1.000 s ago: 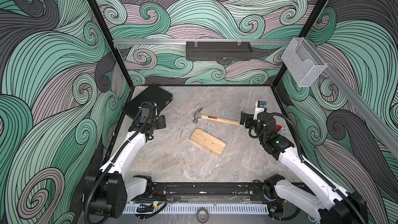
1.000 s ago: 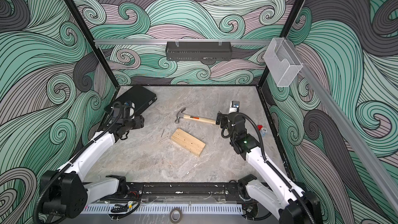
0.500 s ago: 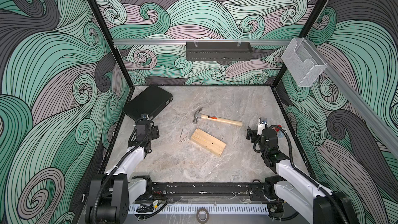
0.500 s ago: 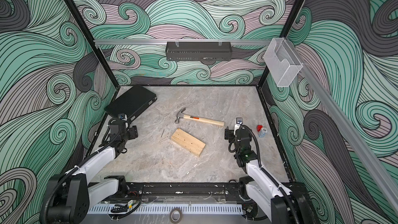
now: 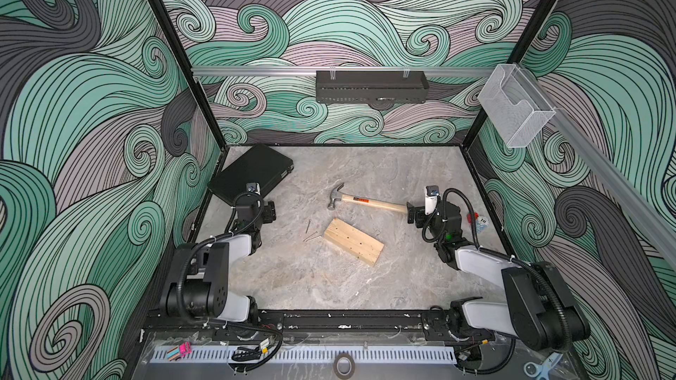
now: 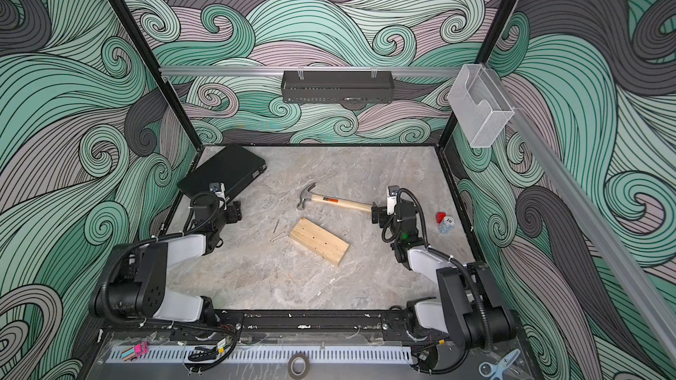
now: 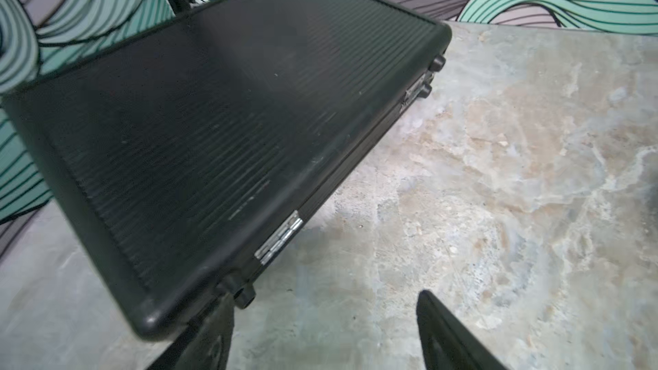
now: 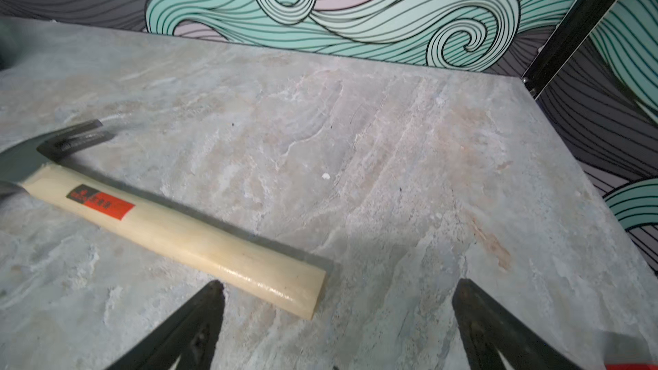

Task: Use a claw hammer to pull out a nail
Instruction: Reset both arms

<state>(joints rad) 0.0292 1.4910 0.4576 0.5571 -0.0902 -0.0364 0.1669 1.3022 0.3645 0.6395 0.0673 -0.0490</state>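
The claw hammer lies flat mid-table, its grey head and claw toward the left and its pale handle pointing right. My right gripper is open at the handle's butt end. In the right wrist view that end lies on the table between the fingers, nearer one of them and untouched. A pale wooden block with small holes lies in front of the hammer. Thin loose nails lie on the table left of it. My left gripper is open and empty beside a black case.
The black case lies at the back left corner. A small red and white object sits by the right wall behind my right arm. Walls enclose the table on three sides. A black basket hangs on the back wall.
Both arms drew back toward the front half a second ago and have come forward again. My right gripper is back at the handle's end. The hammer, block and nails have not moved.
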